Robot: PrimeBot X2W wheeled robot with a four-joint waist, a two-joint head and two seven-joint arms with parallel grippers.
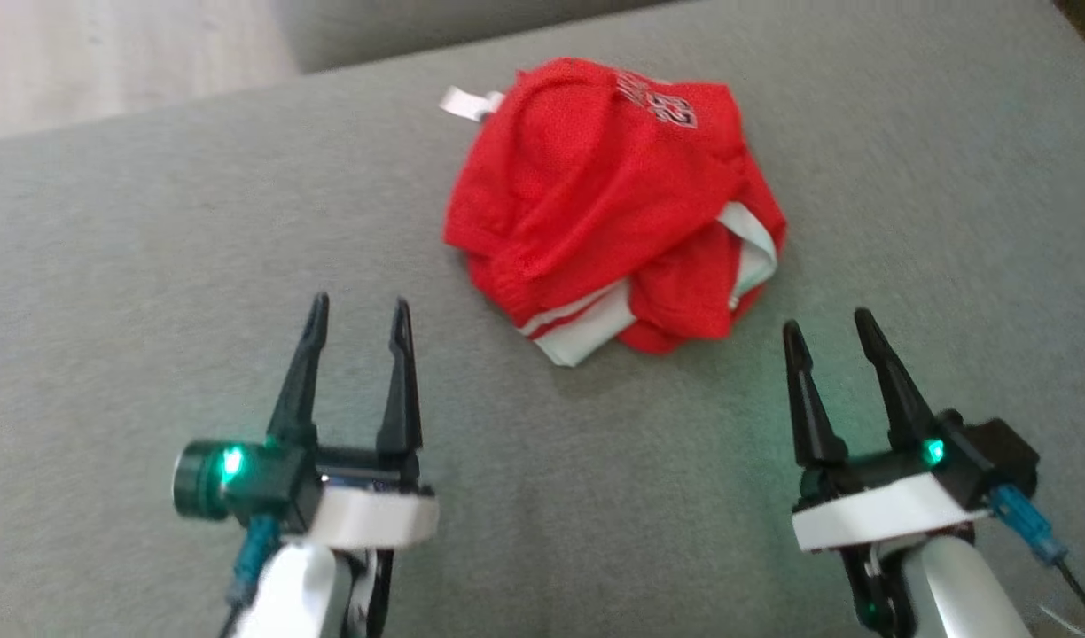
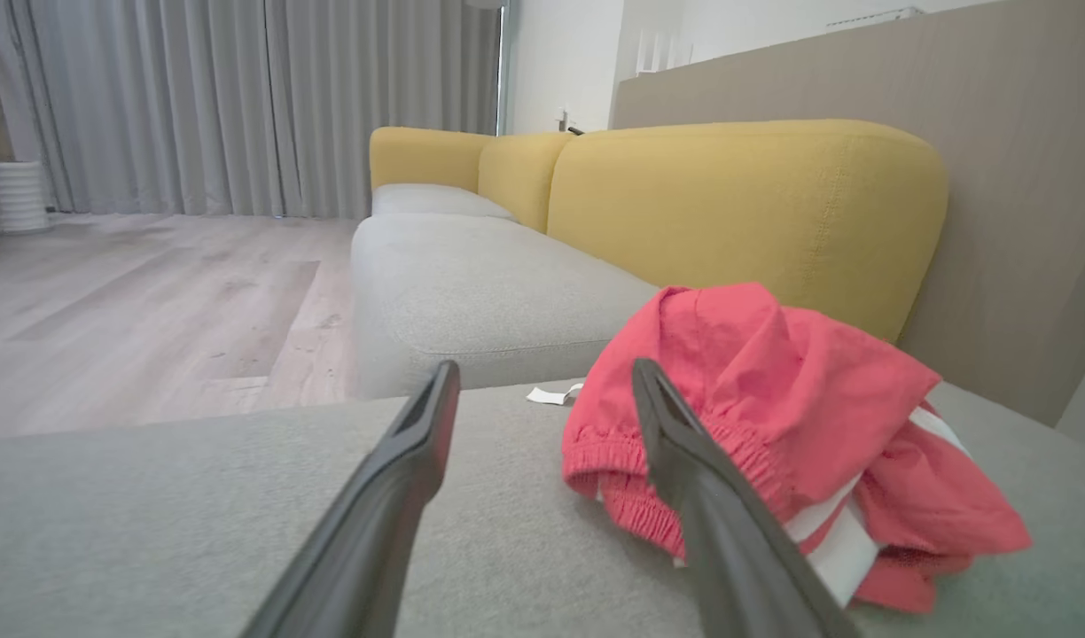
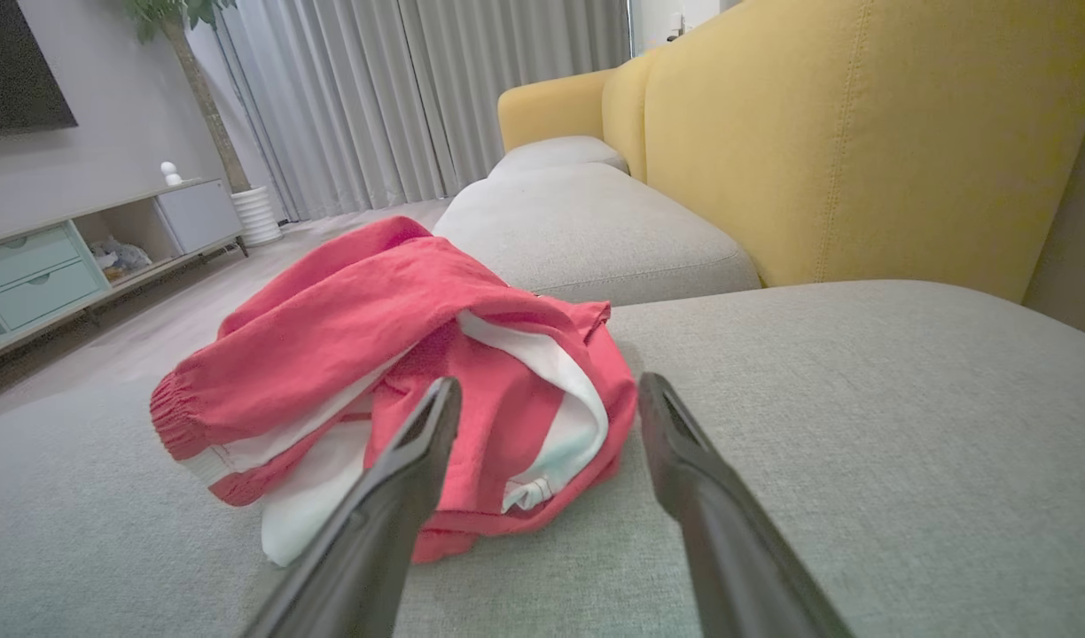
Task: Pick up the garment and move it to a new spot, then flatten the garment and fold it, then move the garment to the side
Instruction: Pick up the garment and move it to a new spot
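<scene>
Nearest the robot, the left claw [image 1: 361, 306] is hovering over the grey woven fabric sofa seat [image 1: 135, 292], its two long dark fingers standing apart with nothing between them. Level with it on the other side, the right claw [image 1: 827, 322] is doing likewise, its jaws spread and gripping nothing. Neither is touching cloth.

Just beyond and between them, the crumpled red mesh garment with white trim [image 1: 587, 195] is lying in a rounded heap on the seat. A gathered elastic hem is facing the left claw, a white band is curling out on the near side, and a small white label [image 1: 465, 103] is sticking out at the far edge. A printed mark is showing on top, too blurred to read.

Behind the garment, mustard-yellow padded backrests [image 2: 737, 204] are running along the sofa. Farther off, a pale wooden floor [image 2: 152, 292] is stretching toward long grey curtains [image 2: 241, 97]. A white ribbed planter [image 3: 256, 215] is standing beside a low pale-green cabinet [image 3: 64, 257].
</scene>
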